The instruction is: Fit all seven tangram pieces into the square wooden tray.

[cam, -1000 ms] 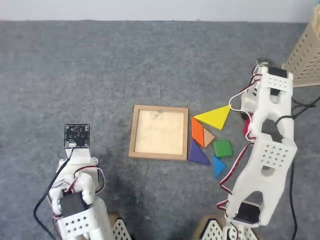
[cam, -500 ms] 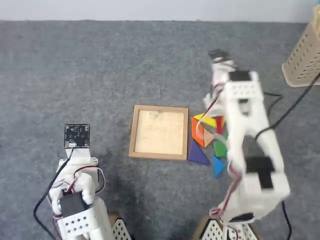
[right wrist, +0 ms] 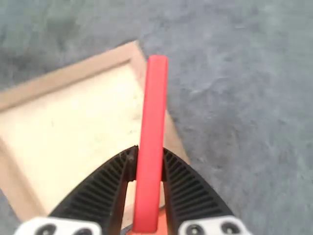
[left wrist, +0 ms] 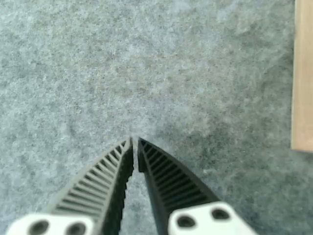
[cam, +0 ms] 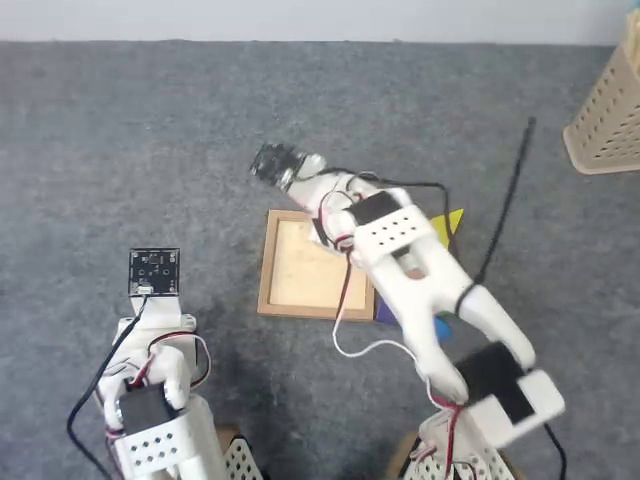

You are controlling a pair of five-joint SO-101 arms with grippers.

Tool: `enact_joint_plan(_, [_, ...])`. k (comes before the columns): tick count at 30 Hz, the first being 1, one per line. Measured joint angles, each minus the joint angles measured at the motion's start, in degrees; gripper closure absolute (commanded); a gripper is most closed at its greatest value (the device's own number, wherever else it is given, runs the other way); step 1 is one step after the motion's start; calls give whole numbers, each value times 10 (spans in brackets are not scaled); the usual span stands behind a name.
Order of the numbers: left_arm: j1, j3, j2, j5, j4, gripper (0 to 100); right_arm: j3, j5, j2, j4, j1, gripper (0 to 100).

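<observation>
Surface: a grey, short-pile felt carpet (cam: 150, 130) covers the whole tabletop, its fibres mottled light and dark; in both wrist views the nap appears close up, fuzzy and uneven.
Far edge: the carpet ends in a straight line along the top of the high view.
Wall: a pale, plain whitish strip of wall (cam: 300, 18) runs behind that edge.
Furniture: a beige perforated box (cam: 607, 115) with rows of small round holes stands on the carpet at the far right corner, cut off by the frame.
Light: diffuse and even; shadows on the carpet are soft and faint.
</observation>
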Motion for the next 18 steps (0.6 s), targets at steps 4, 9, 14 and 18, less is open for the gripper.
enact_joint_plan(4, [0, 0, 0, 0, 0, 987, 0, 33, 48, -5, -2, 985])
enact_joint_plan(9, [0, 0, 0, 0, 0, 987, 0, 61, 87, -6, -3, 882])
enact_joint_plan(14, [0, 0, 0, 0, 0, 987, -4, 62, 88, -3, -4, 847])
enact_joint_plan(18, [0, 0, 0, 0, 0, 987, -5, 62, 88, 25, -11, 847])
